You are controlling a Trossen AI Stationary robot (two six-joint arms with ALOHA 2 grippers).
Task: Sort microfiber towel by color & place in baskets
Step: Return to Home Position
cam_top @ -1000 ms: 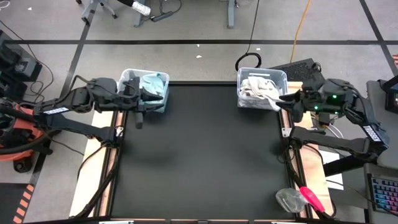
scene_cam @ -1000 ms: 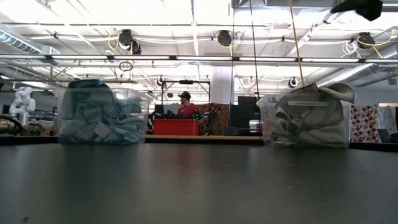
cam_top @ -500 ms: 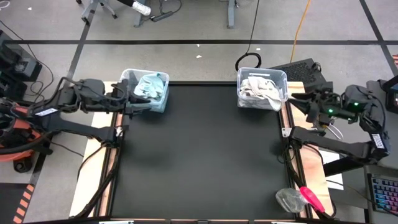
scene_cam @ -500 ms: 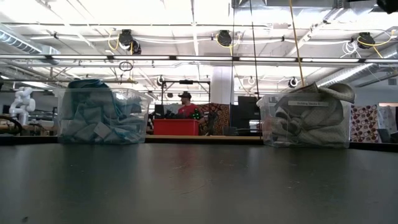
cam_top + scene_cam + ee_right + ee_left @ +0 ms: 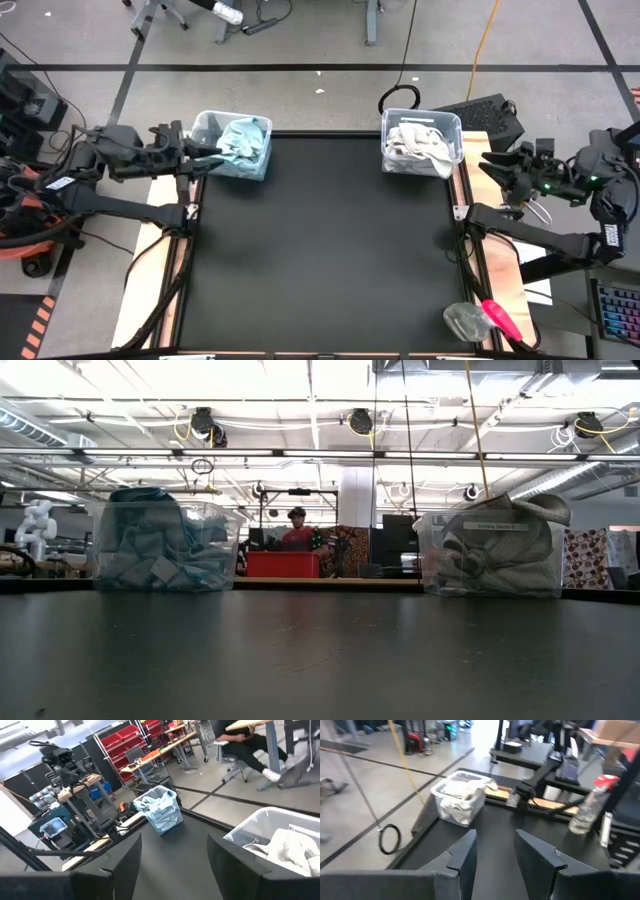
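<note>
Two clear plastic baskets stand at the far corners of the black table. The left basket (image 5: pixel 234 146) (image 5: pixel 165 545) (image 5: pixel 161 810) is full of light blue towels. The right basket (image 5: pixel 421 142) (image 5: pixel 493 552) (image 5: pixel 459 799) holds white-grey towels, one draped over its rim. My left gripper (image 5: pixel 212 158) (image 5: pixel 495 852) is open and empty, hovering by the left basket's left side over the table's left edge. My right gripper (image 5: pixel 492 164) (image 5: pixel 175 851) is open and empty, off the table's right edge, to the right of the right basket.
A clear plastic bottle with a red part (image 5: pixel 482 320) (image 5: pixel 585 810) lies at the table's near right corner. A dark laptop-like device (image 5: pixel 490 115) sits beyond the right basket. A person (image 5: pixel 298 532) is in the room far behind. The table's black middle (image 5: pixel 320 240) holds nothing.
Both arms have drawn back outward. My left gripper moved from over the blue-towel basket toward the table's left edge and levelled out. My right gripper moved from beside the white-towel basket toward the right, off the table. The baskets and towels have stayed put.
</note>
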